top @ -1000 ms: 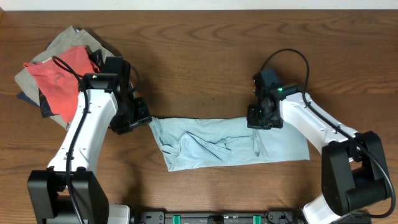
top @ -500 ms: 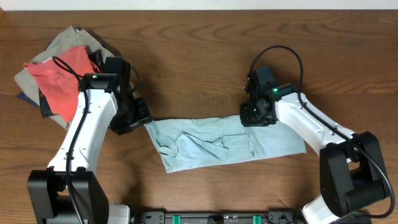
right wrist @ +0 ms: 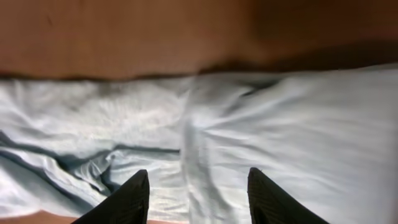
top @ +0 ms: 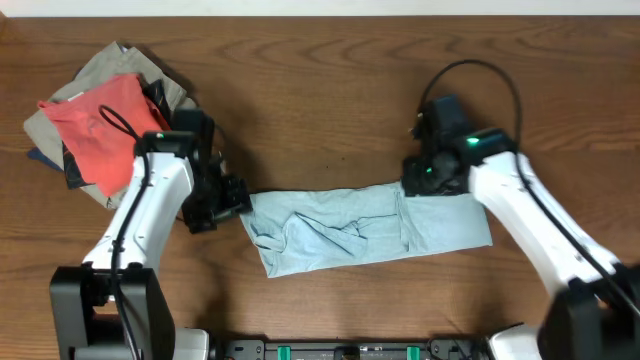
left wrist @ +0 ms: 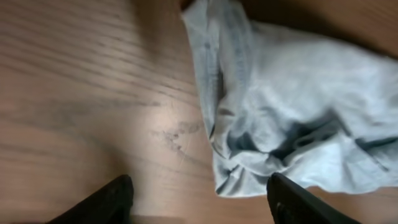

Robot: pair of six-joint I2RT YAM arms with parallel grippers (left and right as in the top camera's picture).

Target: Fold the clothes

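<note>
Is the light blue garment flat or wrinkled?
Wrinkled: the light blue garment has bunched creases in its left half; the right part lies smoother.

Setting: robotics lab or test bench.
Work surface: plain wood-grain table (top: pixel 320 90).
Fixed equipment: white-and-black left arm (top: pixel 150 215) and right arm (top: pixel 530 215), based by a black rail (top: pixel 340 350) with green fittings at the near edge.
Wiring: exposed black cable (top: pixel 470 75) looped above the right arm.
Test material: pile of clothes (top: pixel 95 130) and a pale-blue garment (top: pixel 360 228) on the table.
Surroundings: a pale strip beyond the far edge; the room cannot be told.
</note>
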